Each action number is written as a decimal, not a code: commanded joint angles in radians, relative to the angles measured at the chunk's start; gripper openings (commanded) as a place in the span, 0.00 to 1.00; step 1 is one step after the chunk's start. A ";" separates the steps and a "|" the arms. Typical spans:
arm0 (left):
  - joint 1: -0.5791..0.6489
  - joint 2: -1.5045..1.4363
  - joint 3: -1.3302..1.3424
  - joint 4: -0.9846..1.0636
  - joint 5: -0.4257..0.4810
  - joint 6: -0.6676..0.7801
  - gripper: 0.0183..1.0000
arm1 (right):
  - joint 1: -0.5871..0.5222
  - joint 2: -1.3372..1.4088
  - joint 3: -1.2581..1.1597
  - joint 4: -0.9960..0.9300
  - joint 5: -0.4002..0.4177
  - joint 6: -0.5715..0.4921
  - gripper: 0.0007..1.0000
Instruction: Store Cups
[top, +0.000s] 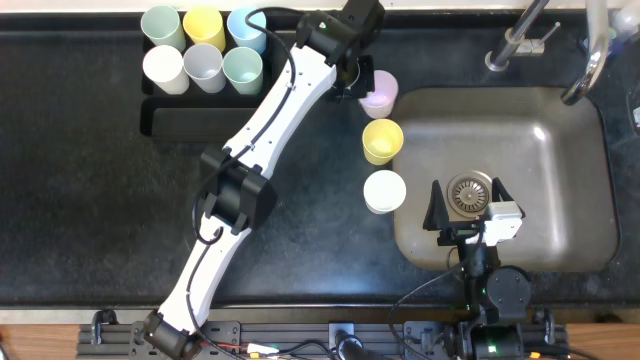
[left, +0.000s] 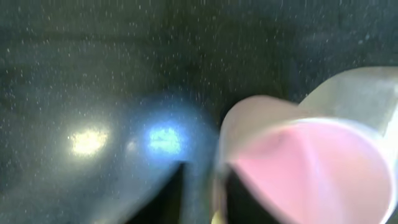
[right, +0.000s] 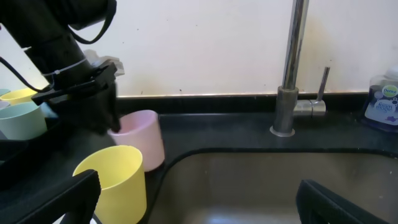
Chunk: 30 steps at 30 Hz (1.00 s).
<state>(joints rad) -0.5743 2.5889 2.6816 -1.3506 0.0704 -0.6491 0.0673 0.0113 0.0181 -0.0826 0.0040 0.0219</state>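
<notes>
A pink cup (top: 381, 95) (left: 311, 168) (right: 140, 137) stands upright on the black counter by the sink's back left corner. My left gripper (top: 352, 80) (left: 208, 193) (right: 102, 118) is at its rim, one finger inside and one outside, closing on the cup's wall. A yellow cup (top: 382, 141) (right: 115, 180) and a white cup (top: 384, 191) stand in a row nearer me along the sink's left edge. A black tray (top: 180, 120) at the back left holds several pastel cups (top: 205, 60). My right gripper (top: 467, 205) (right: 199, 190) hangs open over the sink, holding nothing.
The steel sink (top: 550, 130) fills the right side, with its drain (top: 468, 192) under my right gripper. A tap (top: 520, 40) (right: 289, 81) stands behind it, and a soap bottle (right: 380, 99) sits at the far right. The tray's near half is bare.
</notes>
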 joint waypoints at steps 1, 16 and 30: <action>0.013 0.012 0.043 0.010 -0.024 -0.011 0.02 | 0.005 -0.008 -0.013 0.005 -0.004 -0.003 1.00; 0.351 -0.617 0.006 -0.343 -0.183 -0.074 0.02 | 0.005 -0.008 -0.013 0.005 -0.004 -0.003 1.00; 0.858 -1.293 -1.382 0.318 0.083 -0.003 0.02 | 0.005 -0.008 -0.013 0.005 -0.004 -0.003 1.00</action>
<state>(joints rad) 0.2455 1.3312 1.4834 -1.1088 -0.0082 -0.6811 0.0673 0.0109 0.0181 -0.0830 0.0040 0.0223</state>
